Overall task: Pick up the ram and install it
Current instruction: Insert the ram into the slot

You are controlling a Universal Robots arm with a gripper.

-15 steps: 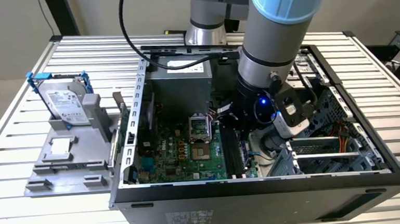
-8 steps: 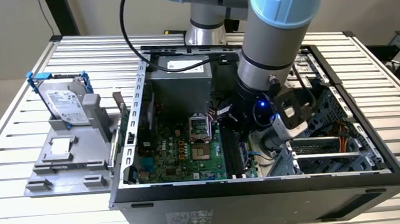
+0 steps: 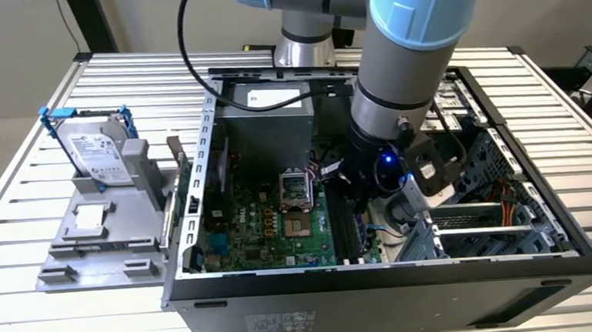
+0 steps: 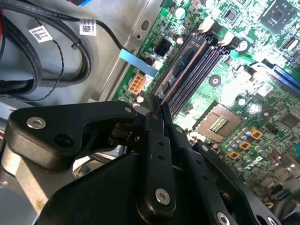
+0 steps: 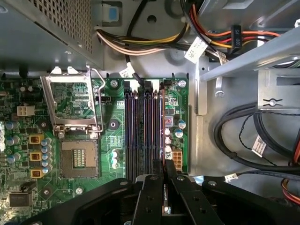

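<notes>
My gripper (image 3: 372, 207) reaches down inside the open computer case (image 3: 385, 272), over the motherboard's long black memory slots (image 5: 138, 126). In both wrist views its two black fingers stand close together on a thin board seen edge-on, the ram (image 5: 162, 126). The ram (image 4: 185, 70) runs along the outermost slot, the one nearest the board's edge, with a brown-orange edge showing. How deep it sits in that slot I cannot tell. The gripper (image 5: 164, 165) (image 4: 157, 102) grips the ram near the middle of its length.
A CPU socket (image 5: 77, 157) lies beside the slots. Black cable bundles (image 5: 243, 136) and a metal drive cage (image 3: 484, 216) crowd the other side. The power supply (image 3: 267, 114) stands at the case's back. A silver hard drive in a blue frame (image 3: 98, 151) rests on a grey stand (image 3: 105, 232) outside.
</notes>
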